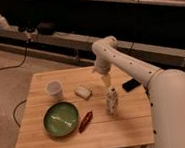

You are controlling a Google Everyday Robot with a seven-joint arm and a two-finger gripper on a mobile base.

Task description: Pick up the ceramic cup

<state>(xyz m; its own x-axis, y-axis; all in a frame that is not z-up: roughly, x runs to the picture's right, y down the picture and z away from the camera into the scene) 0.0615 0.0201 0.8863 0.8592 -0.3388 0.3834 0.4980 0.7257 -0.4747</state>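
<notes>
The ceramic cup (54, 89) is a small whitish round cup standing upright on the left part of the wooden table (48, 136). My gripper (106, 81) hangs from the white arm (135, 68) over the table's middle right, just above the small patterned white bottle (112, 101). The cup is well to the left of the gripper, with a small white block between them. Nothing is seen in the gripper.
A green bowl (61, 119) sits at the front left. A red object (85, 121) lies beside it. A small white block (83, 92) lies mid-table. A black object (129, 85) lies at the right edge. A dark bench runs behind.
</notes>
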